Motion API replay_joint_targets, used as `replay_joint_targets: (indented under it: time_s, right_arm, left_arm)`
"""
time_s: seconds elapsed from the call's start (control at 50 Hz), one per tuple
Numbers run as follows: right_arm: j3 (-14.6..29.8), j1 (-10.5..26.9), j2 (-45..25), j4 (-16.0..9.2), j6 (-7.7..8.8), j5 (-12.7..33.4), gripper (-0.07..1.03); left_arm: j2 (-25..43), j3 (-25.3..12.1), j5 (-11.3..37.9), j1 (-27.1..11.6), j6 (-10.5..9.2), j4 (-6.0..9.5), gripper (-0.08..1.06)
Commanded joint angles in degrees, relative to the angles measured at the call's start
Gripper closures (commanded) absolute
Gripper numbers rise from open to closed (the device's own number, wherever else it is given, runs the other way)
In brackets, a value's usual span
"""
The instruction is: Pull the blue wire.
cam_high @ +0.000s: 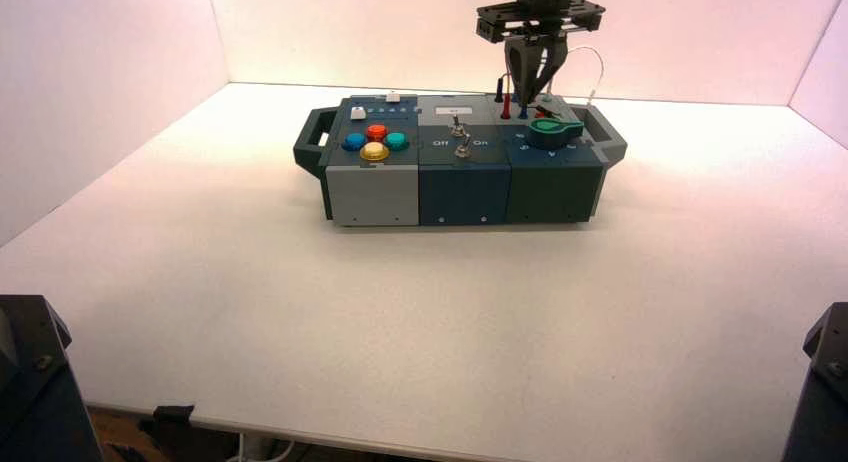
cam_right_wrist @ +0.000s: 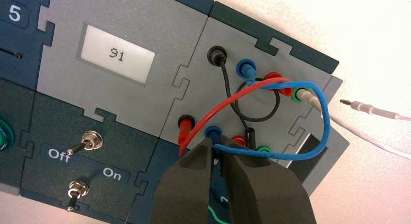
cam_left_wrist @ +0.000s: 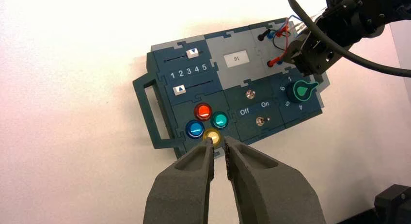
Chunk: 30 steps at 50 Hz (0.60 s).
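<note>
The blue wire (cam_right_wrist: 321, 104) arches over the grey socket panel on the right end of the box (cam_high: 460, 194). One blue plug (cam_right_wrist: 245, 68) sits in a far socket, the other (cam_right_wrist: 213, 132) in a near socket. My right gripper (cam_right_wrist: 216, 142) comes down from above onto that near plug, fingers pinched on it where the lead leaves. In the high view the right gripper (cam_high: 531, 94) stands upright over the box's back right corner. My left gripper (cam_left_wrist: 218, 141) hovers well clear of the box, outside the high view, open with a narrow gap and holding nothing.
A red wire (cam_right_wrist: 218, 105) and a black wire (cam_right_wrist: 252, 118) cross the blue one on the same panel. A white wire (cam_right_wrist: 373, 110) trails off the right end with a loose plug. A green knob (cam_high: 553, 131), two toggle switches (cam_right_wrist: 89, 140) and a display (cam_right_wrist: 117, 53) showing 91 lie nearby.
</note>
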State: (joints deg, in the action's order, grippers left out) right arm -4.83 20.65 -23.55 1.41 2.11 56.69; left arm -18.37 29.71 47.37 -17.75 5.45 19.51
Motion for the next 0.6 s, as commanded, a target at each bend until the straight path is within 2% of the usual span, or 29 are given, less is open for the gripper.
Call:
replay_joint_targets:
  time_s: [0.02,0.36,0.6]
  right_arm:
    - [1.23,0.09,2.99,0.26,-0.44,0.18,0.99]
    - [1.32,0.26,6.06,0.79,-1.67,1.05,0.99]
    - [1.76,0.70,7.29,0.70,-1.67,1.67,0.99]
  left_arm:
    - [-0.79,-0.62,-0.44,-0.18,-0.09,0.18,0.83]
    - [-0.79,-0.53,-0.26,-0.18,-0.09,0.18,0.83]
    - [-0.70,-0.53,0.18,-0.09,-0.18,0.18,0.83]
